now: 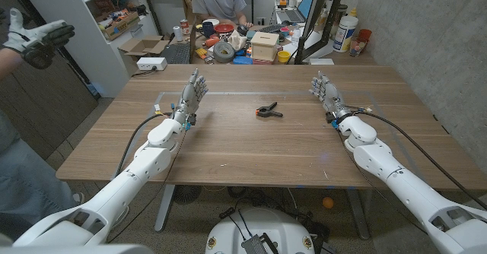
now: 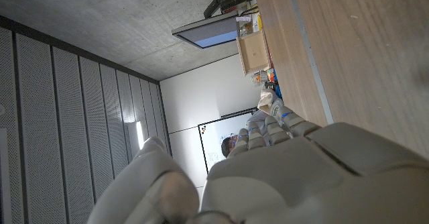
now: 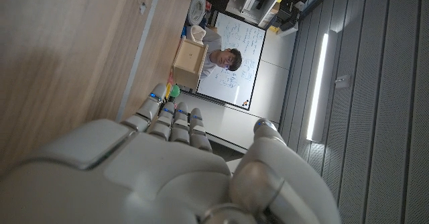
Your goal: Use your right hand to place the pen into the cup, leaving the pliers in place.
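Pliers: a small black tool with orange at the jaws, the pliers point(image 1: 268, 111) lie on the wooden table point(image 1: 251, 151) just right of centre in the head view, a little above the middle of the frame. The long axis runs roughly left to right, slightly tilted, with the black handles trailing toward the right; which end is the working tip is too small to tell.
Left hand: the left hand point(image 1: 191, 94) stands left of centre in the head view, fingers extended and a little apart, holding nothing — well apart from the pliers.
Right hand: the right hand point(image 1: 326, 94) mirrors it right of centre, fingers extended and loosely spread, nothing in its grasp.
Left wrist view: the palm of the left hand point(image 2: 295, 170) in the lower part, table edge at the upper right, a wooden box point(image 2: 253, 49) beyond the edge — the pliers are not told from here.
Right wrist view: the palm of the right hand point(image 3: 161, 163), table at the upper left, a seated person point(image 3: 224, 60) before a whiteboard point(image 3: 238, 49).
Head view extras: a person point(image 1: 219, 1) at a cluttered desk, top centre.
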Tool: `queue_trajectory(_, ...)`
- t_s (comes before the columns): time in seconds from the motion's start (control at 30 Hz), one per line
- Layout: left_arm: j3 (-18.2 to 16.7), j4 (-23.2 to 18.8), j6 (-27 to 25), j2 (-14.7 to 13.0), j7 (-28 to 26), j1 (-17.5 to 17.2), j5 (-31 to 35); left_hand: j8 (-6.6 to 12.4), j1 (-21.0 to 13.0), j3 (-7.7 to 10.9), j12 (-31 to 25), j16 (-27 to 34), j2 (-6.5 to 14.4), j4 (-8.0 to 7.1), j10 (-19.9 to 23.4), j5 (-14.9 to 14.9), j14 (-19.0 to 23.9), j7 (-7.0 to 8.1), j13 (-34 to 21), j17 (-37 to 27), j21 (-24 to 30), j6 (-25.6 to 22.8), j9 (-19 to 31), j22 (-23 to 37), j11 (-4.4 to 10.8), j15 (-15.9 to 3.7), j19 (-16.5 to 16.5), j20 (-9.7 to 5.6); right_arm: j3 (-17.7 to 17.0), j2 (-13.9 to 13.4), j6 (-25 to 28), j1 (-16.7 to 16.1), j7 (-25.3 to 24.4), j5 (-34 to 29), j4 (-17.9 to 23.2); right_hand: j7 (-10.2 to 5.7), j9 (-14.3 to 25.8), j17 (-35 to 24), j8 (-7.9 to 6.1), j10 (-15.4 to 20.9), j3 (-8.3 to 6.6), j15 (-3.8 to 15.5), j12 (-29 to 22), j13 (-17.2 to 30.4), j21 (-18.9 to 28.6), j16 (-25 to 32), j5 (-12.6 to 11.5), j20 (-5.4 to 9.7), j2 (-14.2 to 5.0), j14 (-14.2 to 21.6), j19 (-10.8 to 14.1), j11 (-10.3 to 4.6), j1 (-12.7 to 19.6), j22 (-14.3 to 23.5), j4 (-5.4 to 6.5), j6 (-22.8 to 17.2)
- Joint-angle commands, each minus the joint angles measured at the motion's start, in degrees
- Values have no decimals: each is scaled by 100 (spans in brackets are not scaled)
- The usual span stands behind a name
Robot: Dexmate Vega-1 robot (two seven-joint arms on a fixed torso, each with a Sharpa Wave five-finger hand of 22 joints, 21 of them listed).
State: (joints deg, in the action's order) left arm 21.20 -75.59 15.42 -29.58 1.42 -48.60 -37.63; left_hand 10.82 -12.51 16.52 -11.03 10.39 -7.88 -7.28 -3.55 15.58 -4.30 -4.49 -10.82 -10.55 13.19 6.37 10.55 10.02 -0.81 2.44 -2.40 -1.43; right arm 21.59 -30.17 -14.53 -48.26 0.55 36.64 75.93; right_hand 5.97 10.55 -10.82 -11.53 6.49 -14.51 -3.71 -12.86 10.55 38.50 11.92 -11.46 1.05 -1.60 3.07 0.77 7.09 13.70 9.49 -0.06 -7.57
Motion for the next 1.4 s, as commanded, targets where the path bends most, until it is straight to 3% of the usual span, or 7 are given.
queue_trajectory(0.03,1,-227,-173,-55,-139,-69,-1,42,-68,37,-39,37,26,12,-3,30,-35,-8,-5,-24,30,8,16,30,22,-11,-26,4,23,-86,221,-16,-121,-66,126,-6,17,-22,-43,79,-38,-15,-29,14,10,38,-7,49,1,64,37,8,51,29,-5,-89)
queue_trajectory(0.47,20,-451,-380,-162,-300,-138,64,52,-100,37,-52,46,63,29,22,45,-10,1,-3,-21,14,-21,15,33,12,1,-28,45,36,-81,178,11,-136,-120,66,-60,20,-15,-46,331,-47,22,-90,10,-40,86,41,55,-37,302,280,-3,95,37,-52,-205)
queue_trajectory(1.13,59,-629,-506,-290,-339,-186,161,73,-175,63,-73,45,158,59,76,63,-1,29,-2,-17,-8,-87,15,38,23,-4,-28,69,48,-442,333,-268,-759,-722,835,-86,24,7,-70,492,-100,27,-118,12,-120,77,61,23,-56,434,378,-1,270,42,-183,-362)
queue_trajectory(1.2,53,-669,-540,-311,-356,-203,158,76,-181,66,-73,44,164,61,76,64,-4,32,-2,-17,-11,-98,15,38,19,-7,-32,74,40,-471,385,-292,-850,-779,915,-94,24,11,-73,529,-110,39,-127,12,-128,82,64,21,-56,471,403,-12,306,42,-210,-386)
queue_trajectory(1.3,42,-739,-587,-358,-378,-233,161,85,-205,76,-80,45,194,70,96,66,0,36,-2,-16,-18,-126,15,39,35,-7,-38,84,34,-538,470,-327,-996,-910,1025,-128,28,25,-73,663,-225,65,-149,15,-174,93,63,16,-110,631,543,-30,641,44,-427,-450)
queue_trajectory(1.4,26,-798,-611,-401,-397,-259,169,87,-217,81,-78,45,207,75,92,67,1,36,-2,-16,-19,-135,16,40,25,-7,-35,86,17,-582,539,-351,-1080,-971,1099,-164,30,29,-80,714,-269,94,-154,16,-193,91,66,21,-123,689,608,-52,788,47,-523,-502)
